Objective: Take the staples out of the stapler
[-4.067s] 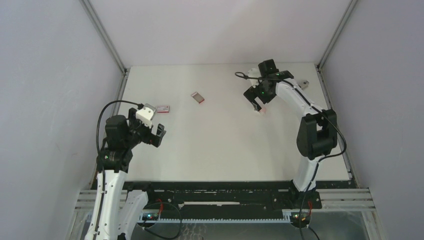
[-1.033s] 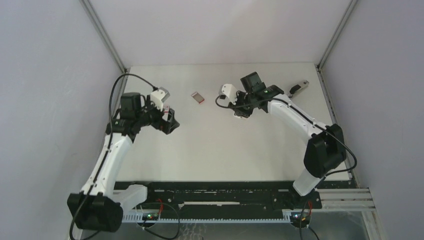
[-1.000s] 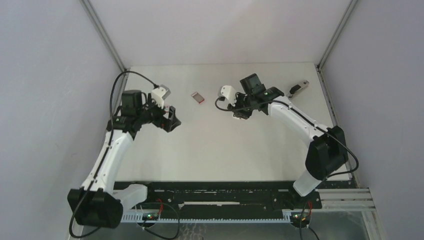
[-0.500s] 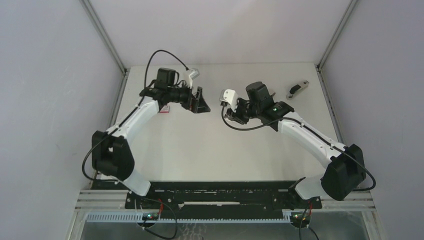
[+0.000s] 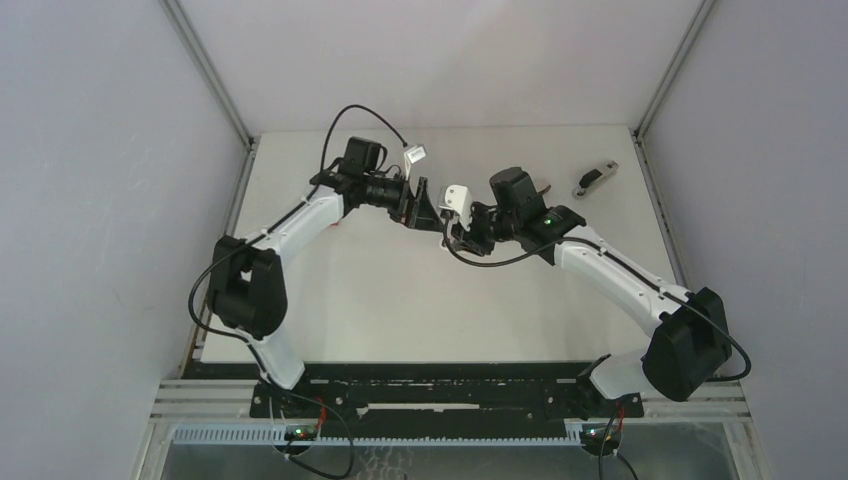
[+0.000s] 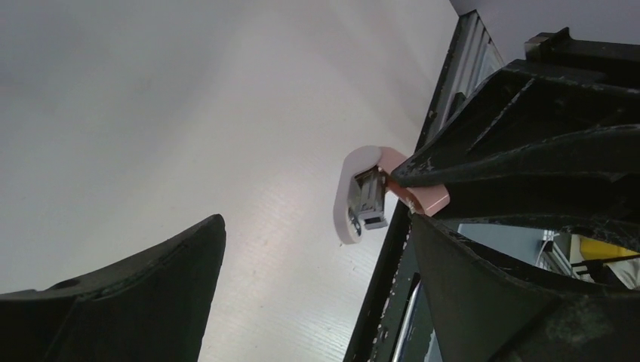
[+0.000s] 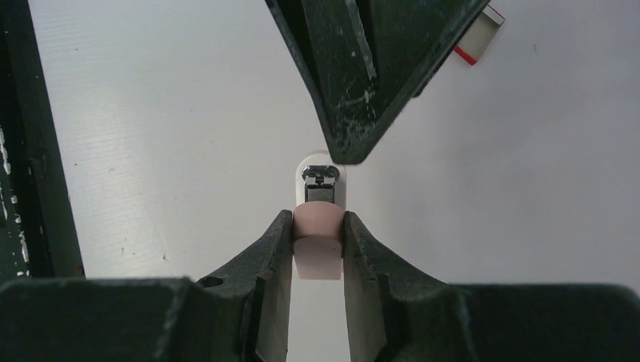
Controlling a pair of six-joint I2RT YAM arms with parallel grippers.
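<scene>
Near the middle of the far half of the white table (image 5: 400,300), the two arms meet tip to tip. The right gripper (image 7: 317,222) is clenched on the stapler (image 7: 317,249), a small pink one with a white base. Its two black fingers press the pink body from either side, and the stapler is lifted clear of the tabletop. The stapler's front end sticks out past the fingertips, showing the rounded white base and a shiny metal nose (image 7: 320,181) with a dark slot. The staples themselves cannot be made out in any view, so whether any sit inside that metal channel cannot be told. The left gripper (image 6: 313,226) faces the stapler head-on with its fingers spread wide and nothing between them. In the left wrist view the stapler's nose shows in the gap between them, a little beyond the tips. From the right wrist view, one left finger (image 7: 355,75) comes down from above and its tip ends just at the white front edge of the stapler. Whether it touches cannot be told. A red-and-white box (image 7: 478,36) lies flat on the table behind that finger. Well apart from both arms, a grey-and-black object (image 5: 594,178) lies near the far right corner of the table
</scene>
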